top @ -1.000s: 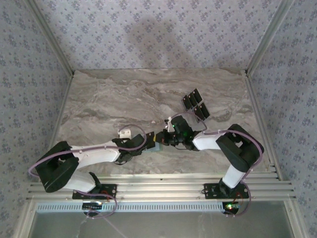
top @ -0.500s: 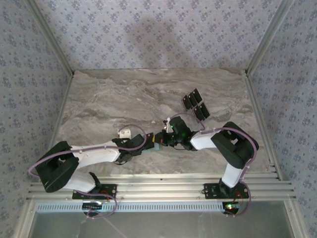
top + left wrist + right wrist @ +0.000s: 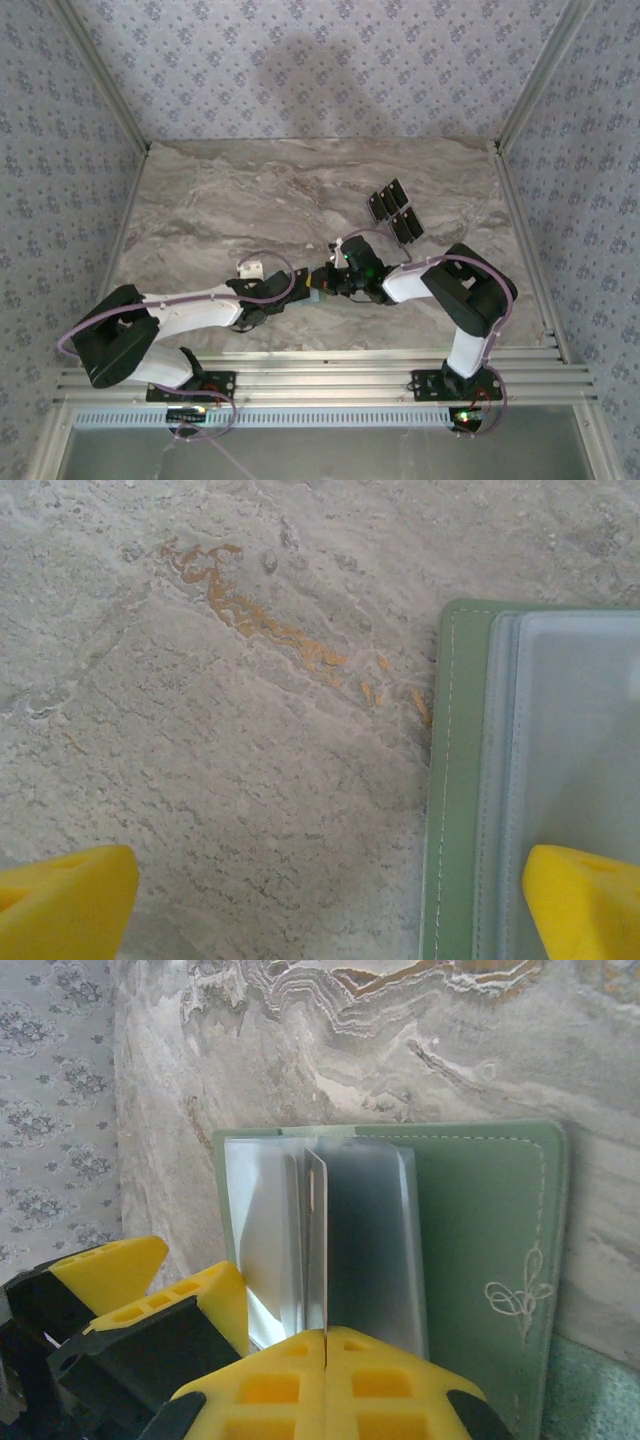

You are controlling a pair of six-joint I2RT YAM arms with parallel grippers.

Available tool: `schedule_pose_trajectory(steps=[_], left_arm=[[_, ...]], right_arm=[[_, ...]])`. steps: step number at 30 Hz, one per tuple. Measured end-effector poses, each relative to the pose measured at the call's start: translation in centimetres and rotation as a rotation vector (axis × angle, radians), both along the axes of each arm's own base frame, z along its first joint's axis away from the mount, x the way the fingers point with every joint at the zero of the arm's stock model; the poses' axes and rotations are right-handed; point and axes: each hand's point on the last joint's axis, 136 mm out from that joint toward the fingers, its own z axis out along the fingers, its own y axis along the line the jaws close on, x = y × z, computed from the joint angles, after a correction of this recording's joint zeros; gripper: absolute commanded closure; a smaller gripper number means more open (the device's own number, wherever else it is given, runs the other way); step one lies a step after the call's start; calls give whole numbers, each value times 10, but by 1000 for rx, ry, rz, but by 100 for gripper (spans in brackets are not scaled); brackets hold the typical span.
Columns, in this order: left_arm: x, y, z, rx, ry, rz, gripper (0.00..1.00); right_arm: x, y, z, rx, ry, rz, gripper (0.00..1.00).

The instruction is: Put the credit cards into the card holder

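Observation:
The pale green card holder (image 3: 480,1230) lies open on the marble table (image 3: 220,200), its clear sleeves facing up. My right gripper (image 3: 327,1345) is shut on a thin greyish leaf (image 3: 316,1200) standing edge-on from the fold; it looks like one clear sleeve. My left gripper (image 3: 330,910) is wide open low over the holder's (image 3: 470,780) left edge, one yellow finger (image 3: 585,900) above the sleeve and the other (image 3: 60,900) over bare marble. From above, both grippers (image 3: 312,290) (image 3: 332,281) meet at the holder (image 3: 316,296). Several black credit cards (image 3: 395,212) lie behind the right arm.
Patterned walls and metal rails (image 3: 300,375) close in the table on all sides. In the right wrist view the left gripper's yellow fingers (image 3: 110,1265) sit close to the holder's left side. Bare marble stretches across the left and far parts of the table.
The right arm's elbow has shifted slightly left, and its gripper has lowered slightly. The left arm, holder and cards stay put.

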Motion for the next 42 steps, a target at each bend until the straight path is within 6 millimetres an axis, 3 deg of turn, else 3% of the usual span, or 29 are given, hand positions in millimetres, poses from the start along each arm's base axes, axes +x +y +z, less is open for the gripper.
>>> schedule_pose_trajectory(steps=[42], left_arm=[[1, 2, -1, 15, -3, 4, 1]], right_arm=[[1, 1, -6, -4, -65, 33, 100]])
